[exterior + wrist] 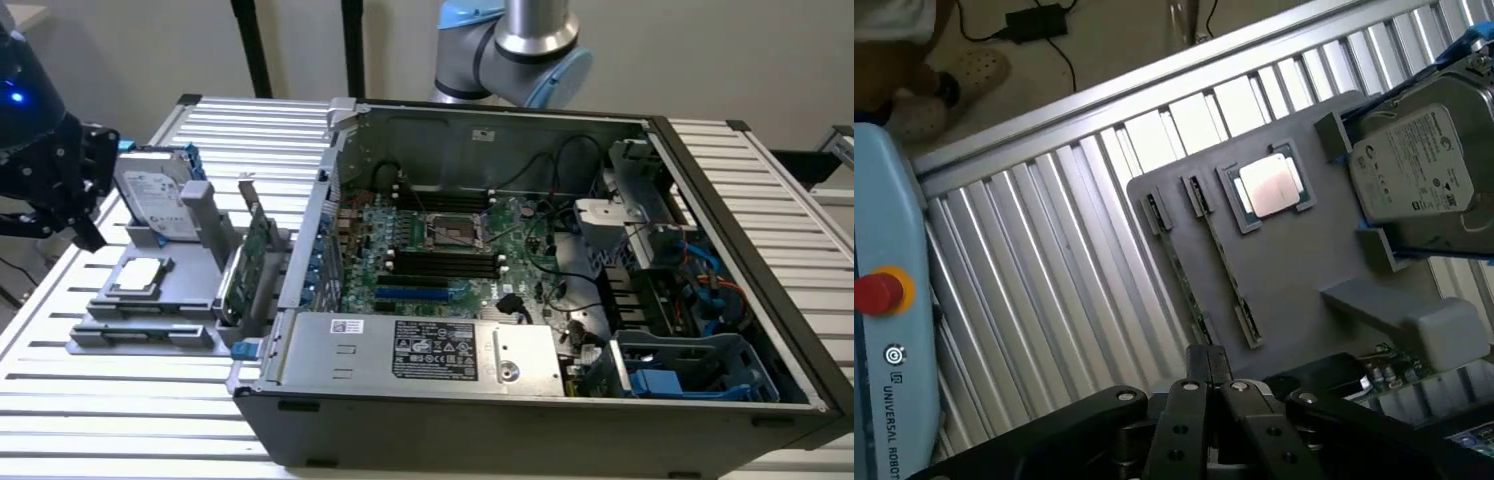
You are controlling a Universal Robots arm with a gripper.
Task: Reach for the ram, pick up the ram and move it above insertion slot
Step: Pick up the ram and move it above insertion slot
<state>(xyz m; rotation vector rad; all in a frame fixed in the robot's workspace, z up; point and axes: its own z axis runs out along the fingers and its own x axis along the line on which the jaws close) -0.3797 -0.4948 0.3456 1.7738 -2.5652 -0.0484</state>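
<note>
Two ram sticks stand on edge as thin green strips in the slots of a grey holder plate. In the exterior view they run along the plate's front edge. My gripper hovers above the holder just off the near ends of the sticks, fingers together and holding nothing. In the exterior view my gripper hangs at the left, above the holder's far-left side. The motherboard's black memory slots lie inside the open computer case.
On the holder also sit a silver hard drive, a processor chip and a wider green expansion card. A teach pendant with a red button lies beside the slatted table. A person's shoes stand on the floor.
</note>
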